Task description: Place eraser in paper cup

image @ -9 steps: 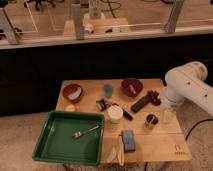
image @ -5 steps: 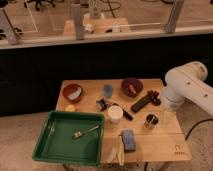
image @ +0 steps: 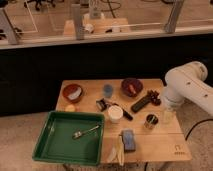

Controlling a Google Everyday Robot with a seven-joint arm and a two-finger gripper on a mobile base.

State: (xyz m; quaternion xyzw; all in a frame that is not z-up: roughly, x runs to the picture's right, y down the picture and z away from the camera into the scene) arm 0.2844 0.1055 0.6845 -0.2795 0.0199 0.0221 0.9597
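Behind the scene there is a dark low wall with glass panels and metal posts, and in front of it stands a wooden worktop (image: 161,144) with many small things on it. The eraser (image: 140,104) lies flat on the right half of the worktop, just near of a dark red bowl (image: 131,86). It is a long, narrow, dark bar with straight edges, placed diagonally, with one end toward near-left and the other toward far-right. The paper cup (image: 115,113) stands upright near the middle of the worktop, on the near-left side of the eraser and apart from it. It is small, pale and round, and its mouth looks narrow for such a long bar. The white arm comes in from the right, and the claw (image: 153,95) is at the end of it. I cannot tell if the claw is open or closed, or if it touches the bar. I judge that the step in hand is the grasp, because the eraser is not lifted. The next move needs a firm hold on the bar, then a lift, a short carry to the near-left, and a tilt so that one end goes into the cup.
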